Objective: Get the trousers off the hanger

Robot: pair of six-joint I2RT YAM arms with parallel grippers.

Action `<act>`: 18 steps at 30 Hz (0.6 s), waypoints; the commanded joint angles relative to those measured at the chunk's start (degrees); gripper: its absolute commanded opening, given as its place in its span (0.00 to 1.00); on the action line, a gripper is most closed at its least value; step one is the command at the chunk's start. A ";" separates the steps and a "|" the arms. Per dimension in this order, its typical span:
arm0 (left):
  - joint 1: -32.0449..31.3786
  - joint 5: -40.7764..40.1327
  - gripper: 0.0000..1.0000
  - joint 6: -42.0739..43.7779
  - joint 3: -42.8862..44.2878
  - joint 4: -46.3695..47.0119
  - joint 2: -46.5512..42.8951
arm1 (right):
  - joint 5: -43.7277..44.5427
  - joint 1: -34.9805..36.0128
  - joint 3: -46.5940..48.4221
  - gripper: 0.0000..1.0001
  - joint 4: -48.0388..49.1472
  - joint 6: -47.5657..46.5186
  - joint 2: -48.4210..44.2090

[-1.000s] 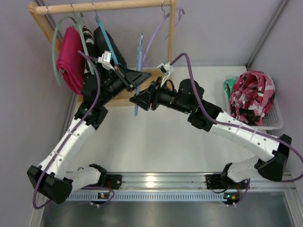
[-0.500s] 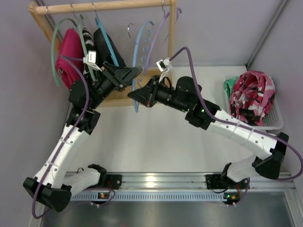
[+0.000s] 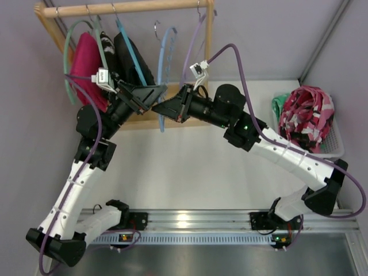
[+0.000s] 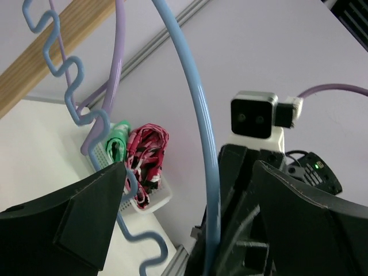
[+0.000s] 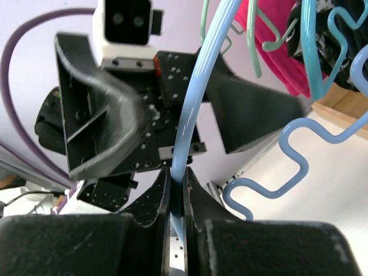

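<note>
Bare hanger in front of the wooden rack, trousers well off to its right

Heaped in a white basket [image 3: 338, 144] on the counter [image 3: 190, 172], well right of the wooden rack [image 3: 126, 7]: the trousers [image 3: 305, 118], pink-red with white and black blotches. Just in front of the rack, with its metal hook below the top rail: the light-blue hanger [image 3: 165, 75], carrying nothing. Pinched at its lower arm by the right claw [image 3: 167, 109], clenched tight on the blue rod. Straddled from the rack's left side by the left claw [image 3: 150, 95], released, jaws spread wide either side of that rod. Hung on the rail itself: a lilac hanger [image 3: 192, 46] to the right, a magenta garment [image 3: 86, 63] and a black garment [image 3: 129, 54] to the left.
</note>
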 commanded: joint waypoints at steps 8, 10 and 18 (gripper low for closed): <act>2.50 0.81 0.98 6.51 0.40 -1.76 -4.09 | -9.73 -10.80 11.15 0.00 9.46 6.57 6.72; 2.58 0.90 0.98 6.25 0.22 -1.76 -4.27 | -11.84 -12.56 12.73 0.00 12.27 7.72 8.13; 3.03 0.29 0.98 5.11 0.22 -1.76 -3.74 | -12.03 -16.25 19.24 0.00 13.43 11.40 12.44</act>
